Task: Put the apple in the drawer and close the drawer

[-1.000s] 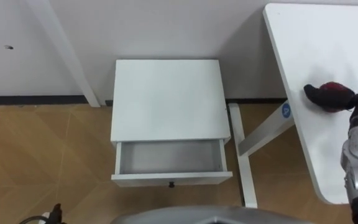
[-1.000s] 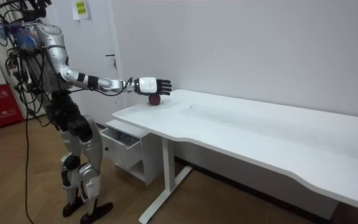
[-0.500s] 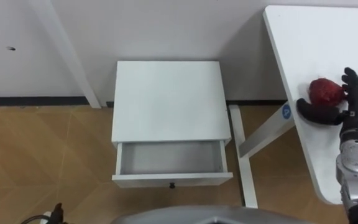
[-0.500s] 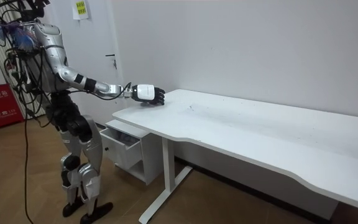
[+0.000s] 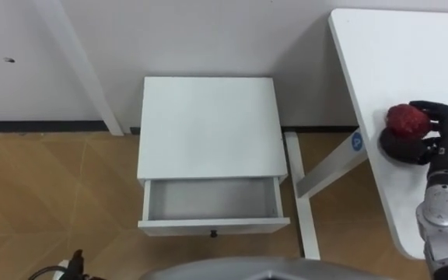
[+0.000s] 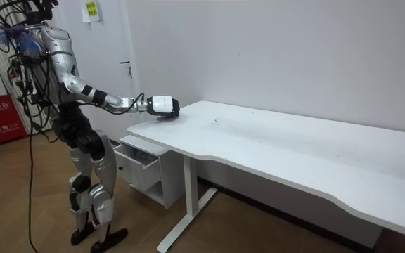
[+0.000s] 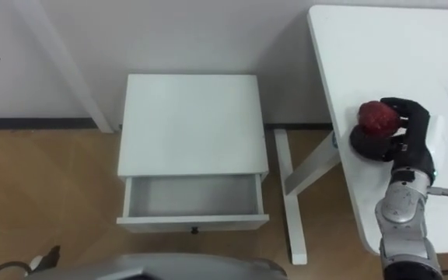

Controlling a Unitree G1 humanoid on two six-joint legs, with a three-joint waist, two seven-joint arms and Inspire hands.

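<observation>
A red apple (image 5: 407, 120) is held in my right hand (image 5: 432, 137) over the near left part of the white table (image 5: 411, 47); the dark fingers and thumb curl round it. The apple (image 7: 376, 117) and right hand (image 7: 404, 134) show the same grasp in the right eye view. In the room view the right hand (image 6: 162, 106) is at the table's end, arm stretched out from where I stand beside the cabinet. The white bedside cabinet (image 5: 208, 124) stands against the wall, its top drawer (image 5: 212, 200) pulled open and empty. My left hand (image 5: 72, 264) shows at the bottom edge.
A white table leg and foot (image 5: 306, 194) stand between the cabinet and the table. A slanted white post (image 5: 76, 62) leans at the wall left of the cabinet. Wooden floor (image 5: 53, 194) lies to the left.
My right hand has drawn back toward the table's end and its fingers have curled shut round the apple, which it only touched before.
</observation>
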